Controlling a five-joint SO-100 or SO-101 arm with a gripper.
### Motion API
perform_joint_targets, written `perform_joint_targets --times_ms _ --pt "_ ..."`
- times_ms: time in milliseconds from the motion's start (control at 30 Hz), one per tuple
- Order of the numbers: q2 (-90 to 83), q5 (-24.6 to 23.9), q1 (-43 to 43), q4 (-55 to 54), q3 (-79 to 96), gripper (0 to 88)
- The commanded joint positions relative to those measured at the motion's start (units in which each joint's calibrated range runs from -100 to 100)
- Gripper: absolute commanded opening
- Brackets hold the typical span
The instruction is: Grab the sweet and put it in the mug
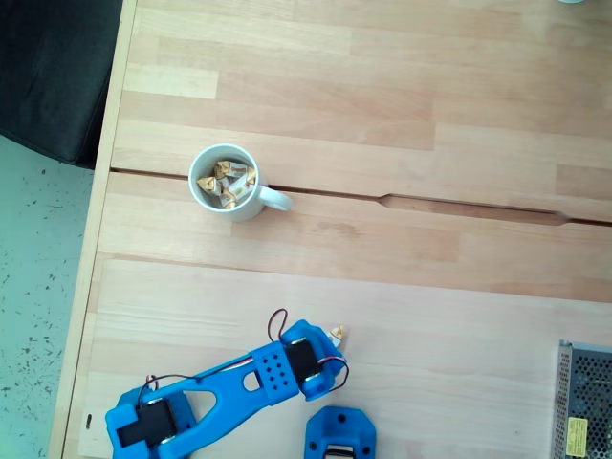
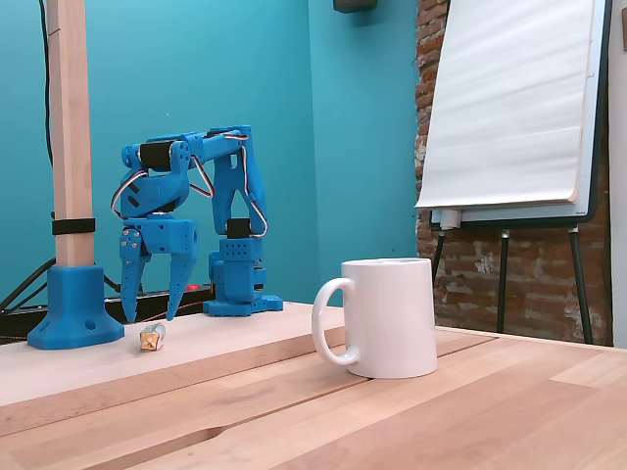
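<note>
The white mug [image 1: 203,162] stands left of centre in a fixed view from above, handle toward the right, with several wrapped sweets [image 1: 228,180] inside. One sweet [image 1: 337,333] lies on the table beside the blue arm [image 1: 273,371]. From the side, my gripper [image 2: 150,315] points straight down, open, its fingertips [image 2: 172,308] just above the table. The same sweet [image 2: 150,339] sits right under the gap between them, untouched. The mug [image 2: 389,318] stands well in front, nearer that camera.
A perforated metal box [image 1: 583,402] sits at the table's lower right. A wooden post in a blue foot [image 2: 69,294] stands beside the arm. The table's left edge [image 1: 96,220] is near the mug. A flip chart [image 2: 509,108] stands behind.
</note>
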Motion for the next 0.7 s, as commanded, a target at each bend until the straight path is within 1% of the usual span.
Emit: perform_joint_targets --times_ms 0,133,267,333,467,667 --pt "-0.5 0.2 -0.1 -0.6 -3.1 21.4" --pt "0.4 0.3 -0.1 -0.6 -4.1 22.4" --pt "5.0 0.3 -0.1 -2.2 -8.2 23.2" --pt "6.1 0.4 -0.1 -1.9 -9.7 22.4" --pt "6.9 1.5 -0.1 -1.5 -9.9 22.2" --pt "8.4 1.7 -0.1 -1.1 -9.8 22.1"
